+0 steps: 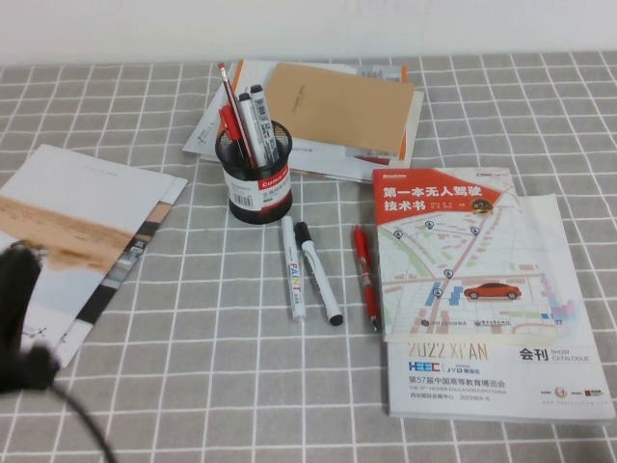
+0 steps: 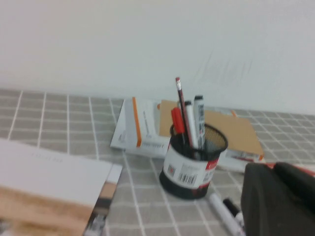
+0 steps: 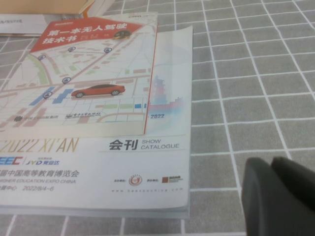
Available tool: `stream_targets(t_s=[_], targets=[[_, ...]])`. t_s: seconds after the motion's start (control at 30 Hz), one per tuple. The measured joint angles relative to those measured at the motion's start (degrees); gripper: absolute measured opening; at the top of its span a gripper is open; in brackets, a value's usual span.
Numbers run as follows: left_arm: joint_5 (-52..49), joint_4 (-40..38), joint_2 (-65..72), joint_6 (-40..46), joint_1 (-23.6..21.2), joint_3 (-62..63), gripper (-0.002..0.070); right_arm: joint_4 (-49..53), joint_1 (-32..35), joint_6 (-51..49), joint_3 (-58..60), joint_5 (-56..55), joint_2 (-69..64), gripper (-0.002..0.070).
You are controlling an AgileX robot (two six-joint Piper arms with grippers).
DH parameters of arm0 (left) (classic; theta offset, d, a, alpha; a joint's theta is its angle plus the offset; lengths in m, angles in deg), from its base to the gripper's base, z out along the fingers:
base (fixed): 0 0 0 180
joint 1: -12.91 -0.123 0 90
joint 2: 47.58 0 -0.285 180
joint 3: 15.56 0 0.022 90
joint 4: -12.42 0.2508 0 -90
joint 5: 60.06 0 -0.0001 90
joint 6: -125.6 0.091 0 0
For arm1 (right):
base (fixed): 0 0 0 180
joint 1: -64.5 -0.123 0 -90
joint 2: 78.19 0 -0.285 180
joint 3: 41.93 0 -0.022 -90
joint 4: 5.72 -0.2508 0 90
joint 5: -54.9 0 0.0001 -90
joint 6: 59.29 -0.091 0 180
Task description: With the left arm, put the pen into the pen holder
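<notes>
I see the pen (image 1: pixel 232 108), a thin dark-red stick with a pale end, already standing tilted in the pen holder (image 1: pixel 260 185), its top rising above the rest. The holder is a black mesh cup with a red-and-white band; I make out a barcode on it from the left wrist view, and red lettering that I cannot read clearly. Inside with the pen stand a red-clipped pen (image 1: pixel 229 123) and two markers (image 1: pixel 262 121) with black caps.

Just in front of the holder on the grey checked cloth (image 1: pixel 289 386) lie a white marker (image 1: pixel 293 268) printed "PAINT", a second white marker (image 1: pixel 318 273) with black ends, and a glossy red pen (image 1: pixel 364 277). The red pen lies just beside a stack of catalogues (image 1: pixel 482 318); the top one carries red-banner Chinese writing, below it "2022 XI'AN", "SHOW CATALOGUE" and "HEEC JYD". Behind the holder sit white booklets under a brown envelope (image 1: pixel 337 106). A brochure (image 1: pixel 87 231) lies to the left.

The left gripper (image 1: pixel 19 318) is at the near left edge, well apart from the holder; I cannot tell how its jaws stand. The right gripper (image 3: pixel 280 196) hangs near the catalogue's corner; same doubt there.
</notes>
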Motion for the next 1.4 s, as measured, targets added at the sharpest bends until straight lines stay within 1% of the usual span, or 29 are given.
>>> stream_targets(t_s=[0.13, 0.3, 0.37, 0.47, 0.53, 0.6, 0.7, 0.83, 0.93, 1.03, 1.23, 1.33, 1.4], targets=[[-4.03, 0.00, -5.30, 0.11, 0.00, -4.02, 0.0000, 0.00, 0.00, 0.00, 0.00, 0.00, 0.00, -0.0013], [-5.44, 0.67, -6.86, 0.25, 0.00, -6.32, 0.0000, 0.00, 0.00, 0.00, 0.00, 0.00, 0.00, -0.0013], [-4.76, 1.31, -6.97, 0.88, 0.00, -7.35, 0.0000, 0.00, 0.00, 0.00, 0.00, 0.00, 0.00, -0.0013], [0.08, 1.68, -6.97, 1.80, -0.10, -9.66, 0.0000, 0.00, 0.00, 0.00, 0.00, 0.00, 0.00, -0.0013], [5.35, 0.15, -7.66, 4.04, -0.90, -12.41, 0.0000, 0.00, 0.00, 0.00, 0.00, 0.00, 0.00, -0.0013], [9.07, -4.34, -9.82, 7.85, -2.97, -15.81, 0.0000, 0.00, 0.00, 0.00, 0.00, 0.00, 0.00, -0.0013], [9.82, -10.69, -15.30, 13.42, -6.68, -19.20, 0.0000, 0.00, 0.00, 0.00, 0.00, 0.00, 0.00, -0.0013], [4.92, -13.04, -23.55, 16.65, -12.05, -19.45, 0.0000, 0.00, 0.00, 0.00, 0.00, 0.00, 0.00, -0.0013], [-0.34, -13.42, -28.71, 17.41, -14.68, -19.53, 0.0000, 0.00, 0.00, 0.00, 0.00, 0.00, 0.00, -0.0013], [-7.04, -13.51, -32.42, 17.75, -15.48, -19.53, 0.0000, 0.00, 0.00, 0.00, 0.00, 0.00, 0.00, -0.0013], [-18.61, -12.39, -32.91, 17.88, -15.48, -19.53, -0.0001, 0.00, 0.00, 0.00, 0.00, 0.00, 0.00, -0.0013], [-23.17, -10.93, -32.91, 17.88, -15.48, -19.53, -0.0001, 0.00, 0.00, 0.00, 0.00, 0.00, 0.00, -0.0013], [-24.34, -10.57, -32.91, 17.88, -15.48, -19.53, -0.0001, 0.00, 0.00, 0.00, 0.00, 0.00, 0.00, -0.0013]])
